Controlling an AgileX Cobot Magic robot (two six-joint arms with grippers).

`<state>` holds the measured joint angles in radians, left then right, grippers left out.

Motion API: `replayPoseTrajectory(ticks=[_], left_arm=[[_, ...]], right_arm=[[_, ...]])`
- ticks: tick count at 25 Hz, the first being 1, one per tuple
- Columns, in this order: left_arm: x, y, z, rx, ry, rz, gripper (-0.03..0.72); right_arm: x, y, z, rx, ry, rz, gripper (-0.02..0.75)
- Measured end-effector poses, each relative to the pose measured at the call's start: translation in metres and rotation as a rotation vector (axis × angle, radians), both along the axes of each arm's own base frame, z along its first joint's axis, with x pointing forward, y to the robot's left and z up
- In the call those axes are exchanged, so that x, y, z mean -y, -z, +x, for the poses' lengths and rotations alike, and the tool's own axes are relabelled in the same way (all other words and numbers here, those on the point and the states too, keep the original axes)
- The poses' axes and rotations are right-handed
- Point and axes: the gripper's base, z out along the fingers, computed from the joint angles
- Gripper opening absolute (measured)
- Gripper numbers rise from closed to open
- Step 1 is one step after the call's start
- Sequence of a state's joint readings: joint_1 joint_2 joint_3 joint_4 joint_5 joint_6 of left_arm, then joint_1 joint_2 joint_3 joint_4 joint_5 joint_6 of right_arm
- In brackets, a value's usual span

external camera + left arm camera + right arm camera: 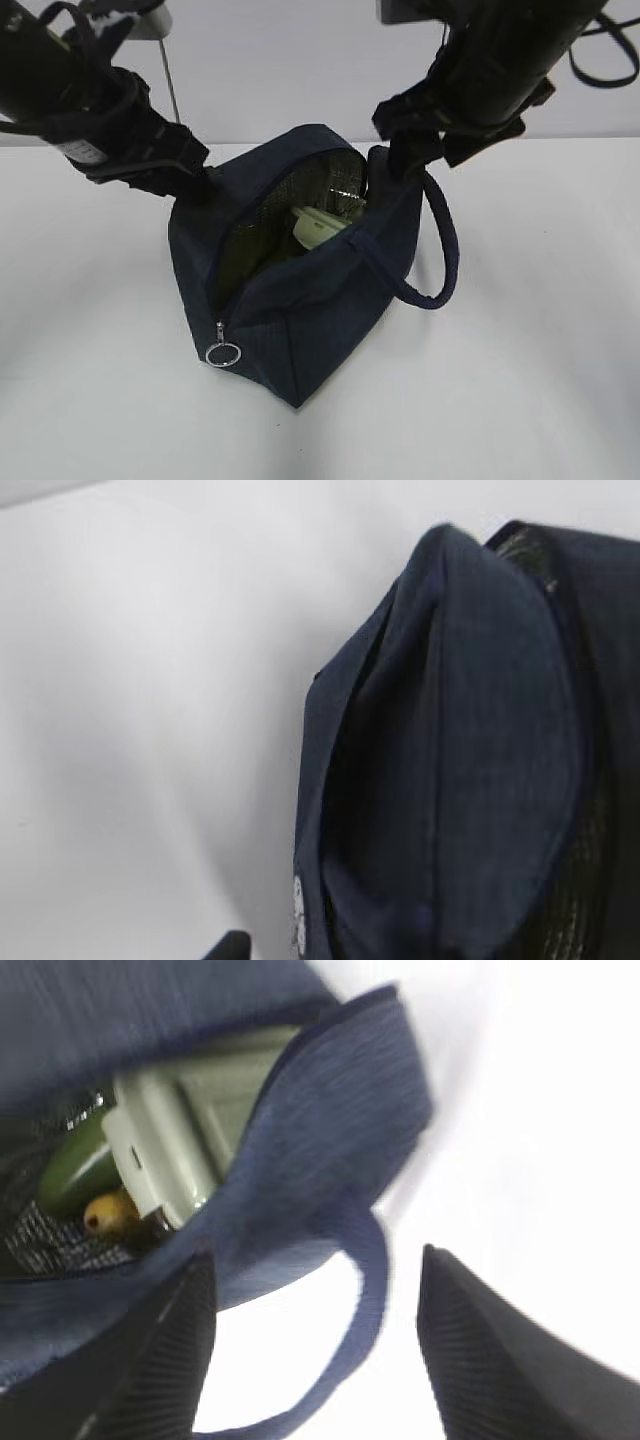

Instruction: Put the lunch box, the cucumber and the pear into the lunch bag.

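Right wrist view is showing the right tool (pixel 315 1350) with its two dark fingers (pixel 150 1360) standing wide apart and gripping nothing; the loop handle (pixel 370 1290) of the lunch bag (pixel 300 1160) is hanging in the gap between them. Just above and to the left, through the bag's open mouth, the lunch box (pixel 170 1140) is lying with its pale green lid facing the camera, the cucumber (pixel 75 1165) is sitting beside it as a green curve, and the pear (pixel 108 1213) is showing as a small yellow knob below the box. All three are lying inside the bag.

Exterior view is showing the lunch bag (pixel 320 290) standing near the middle of the worktop (pixel 540 380), its mouth gaping, the zipper ring pull (pixel 223 354) hanging at the near end and the lunch box (pixel 318 226) peeking out. The zipper line is running from that near end away toward the arms. The left tool (pixel 185 165) is pressing against the bag's far left corner; whether it is pinching fabric I cannot tell. Loading looks finished, and the right arm seems nearer the handle.
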<state>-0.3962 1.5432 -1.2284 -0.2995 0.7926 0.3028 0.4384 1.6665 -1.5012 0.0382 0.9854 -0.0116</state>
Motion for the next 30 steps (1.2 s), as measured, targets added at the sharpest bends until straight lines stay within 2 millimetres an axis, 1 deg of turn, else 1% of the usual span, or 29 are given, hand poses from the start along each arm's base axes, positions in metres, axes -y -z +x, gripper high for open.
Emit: replayPoseTrajectory(ticks=[4, 6, 7, 9, 10, 12, 13, 14, 16, 17, 18, 20, 21, 23, 25, 27, 30], left_arm=[[-0.005, -0.019, -0.012, 0.062, -0.01, -0.041, 0.341], [-0.009, -0.022, -0.022, 0.087, -0.021, -0.061, 0.341], [-0.011, -0.022, -0.029, 0.1, -0.029, -0.075, 0.341], [-0.018, -0.02, -0.044, 0.124, -0.048, -0.1, 0.341], [-0.022, -0.018, -0.053, 0.143, -0.062, -0.115, 0.341], [-0.031, -0.012, -0.073, 0.186, -0.091, -0.146, 0.341], [-0.036, -0.01, -0.083, 0.205, -0.105, -0.166, 0.341], [-0.04, -0.01, -0.092, 0.228, -0.119, -0.187, 0.341], [-0.048, -0.011, -0.109, 0.277, -0.135, -0.218, 0.341], [-0.051, -0.011, -0.117, 0.293, -0.136, -0.225, 0.341], [-0.053, -0.012, -0.121, 0.305, -0.137, -0.231, 0.341], [-0.057, -0.014, -0.129, 0.324, -0.133, -0.236, 0.341], [-0.057, -0.014, -0.131, 0.329, -0.131, -0.235, 0.341], [-0.058, -0.015, -0.133, 0.335, -0.126, -0.232, 0.341], [-0.059, -0.015, -0.133, 0.335, -0.124, -0.228, 0.341], [-0.059, -0.014, -0.134, 0.333, -0.118, -0.216, 0.341], [-0.06, -0.013, -0.134, 0.334, -0.106, -0.191, 0.337]], right_arm=[[0.008, -0.025, -0.015, 0.1, -0.004, 0.038, 0.501], [0.012, -0.029, -0.028, 0.131, -0.025, 0.073, 0.501], [0.014, -0.028, -0.037, 0.142, -0.036, 0.099, 0.501], [0.018, -0.017, -0.057, 0.161, -0.072, 0.15, 0.501], [0.019, -0.014, -0.068, 0.201, -0.094, 0.197, 0.501], [0.02, 0.004, -0.093, 0.253, -0.134, 0.294, 0.502], [0.019, 0.008, -0.105, 0.313, -0.168, 0.33, 0.502], [0.018, 0.018, -0.118, 0.333, -0.176, 0.381, 0.502], [0.016, 0.04, -0.139, 0.363, -0.247, 0.401, 0.502], [0.013, 0.048, -0.147, 0.379, -0.287, 0.411, 0.502], [0.01, 0.059, -0.154, 0.371, -0.307, 0.425, 0.502], [0.001, 0.073, -0.17, 0.399, -0.426, 0.421, 0.498], [-0.004, 0.079, -0.176, 0.392, -0.455, 0.43, 0.491], [-0.012, 0.088, -0.18, 0.382, -0.515, 0.412, 0.456], [-0.018, 0.1, -0.179, 0.341, -0.528, 0.395, 0.409], [-0.023, 0.115, -0.175, 0.283, -0.534, 0.366, 0.359], [-0.03, 0.134, -0.174, 0.194, -0.558, 0.369, 0.308]])
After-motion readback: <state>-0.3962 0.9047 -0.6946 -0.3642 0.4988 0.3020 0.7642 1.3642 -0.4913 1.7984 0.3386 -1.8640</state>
